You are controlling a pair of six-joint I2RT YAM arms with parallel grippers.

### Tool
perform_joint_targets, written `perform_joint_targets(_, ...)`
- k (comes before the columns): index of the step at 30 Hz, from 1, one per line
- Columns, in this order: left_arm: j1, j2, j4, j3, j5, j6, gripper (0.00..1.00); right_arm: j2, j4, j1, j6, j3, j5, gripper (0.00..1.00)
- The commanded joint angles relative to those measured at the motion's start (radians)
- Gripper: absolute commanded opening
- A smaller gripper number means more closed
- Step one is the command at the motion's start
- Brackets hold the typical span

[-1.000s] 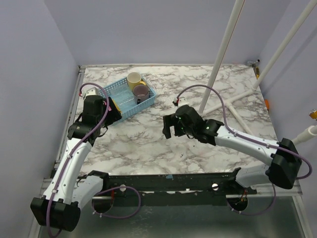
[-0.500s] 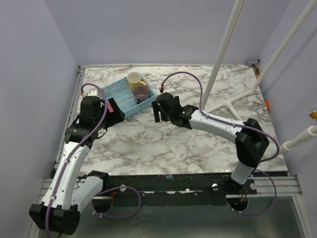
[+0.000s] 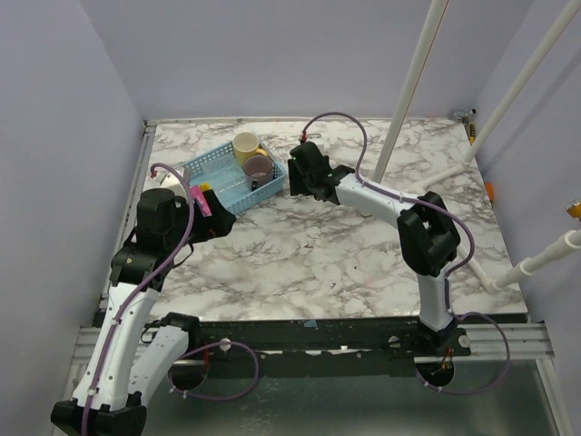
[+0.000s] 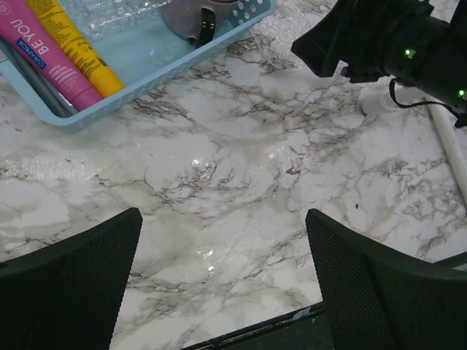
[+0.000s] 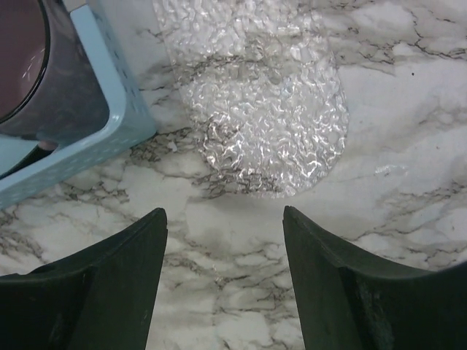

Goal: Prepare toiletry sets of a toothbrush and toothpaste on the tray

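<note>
1. The blue tray (image 3: 211,162) is placed toward the far left corner of the desk (image 3: 363,263). The pink tube (image 4: 52,49) and the yellow tube (image 4: 79,45) are laid flat in it, side by side and touching, at the end of the tray nearer to the left edge of the desk.
2. A thin greyish stick (image 4: 29,76) is seen along the pink tube, and it is judged to be a toothbrush. A second one cannot be made out.
3. The purple mug (image 5: 33,69) and the cream mug (image 3: 245,143) are kept upright at the other end of the tray, probably so that the long flat things have their own end.
4. The left claw (image 4: 222,215) is held above the bare desk just beside the near rim of the tray. Its fingers are wide apart and nothing is gripped.
5. The right claw (image 5: 222,215) is held low at the right side of the tray, close to the purple mug. Its fingers are also apart, with nothing between them.
6. A clear bubbled sheet (image 5: 255,102) lies on the desk under the right claw, just beside the tray. Whether this sheet is aimed at cannot be told.
7. Both tubes being in the tray, the task is judged to be near its end.
</note>
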Motion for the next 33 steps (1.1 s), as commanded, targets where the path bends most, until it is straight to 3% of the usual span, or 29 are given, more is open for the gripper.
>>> perform_joint_targets(1,0.005,-0.052,0.054,-0.054,0.043,0.038,0.94,0.091,-0.005,-0.024,-0.010,0.086,-0.040,0.68)
perform_joint_targets(15,0.004,-0.155,0.074,-0.119,0.017,0.039,0.99,0.282,-0.035,-0.074,-0.020,0.271,-0.009,0.67)
perform_joint_targets(33,0.004,-0.174,0.070,-0.122,0.013,0.034,0.99,0.373,-0.065,-0.096,-0.015,0.340,0.006,0.64)
